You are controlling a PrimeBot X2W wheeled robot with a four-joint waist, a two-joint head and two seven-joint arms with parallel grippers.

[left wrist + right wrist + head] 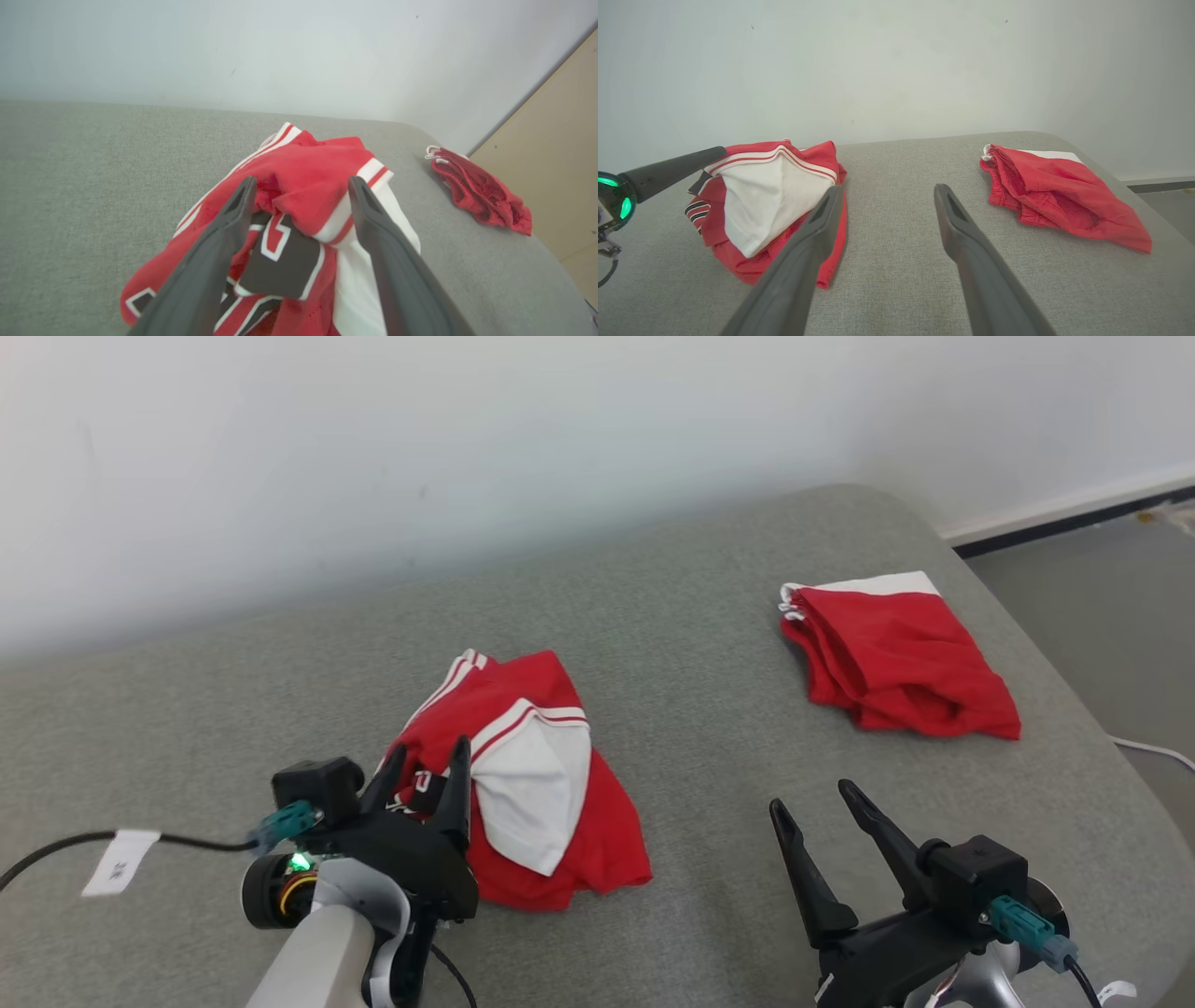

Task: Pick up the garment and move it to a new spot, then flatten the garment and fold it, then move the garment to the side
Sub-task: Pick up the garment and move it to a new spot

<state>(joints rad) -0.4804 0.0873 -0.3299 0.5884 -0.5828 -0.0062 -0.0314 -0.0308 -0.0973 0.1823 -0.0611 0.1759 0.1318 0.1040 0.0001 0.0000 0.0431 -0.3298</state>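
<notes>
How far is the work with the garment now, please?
Done, apparently: the red shorts lie folded at the far right. In hand: the jersey lies crumpled, the open left gripper astride it; the right gripper is open, holding nothing. Remaining: flattening, folding, moving aside.

Garment (551,803) on cushion (700,644) ctr-left; other cloth (896,658) far right, well apart.
</notes>
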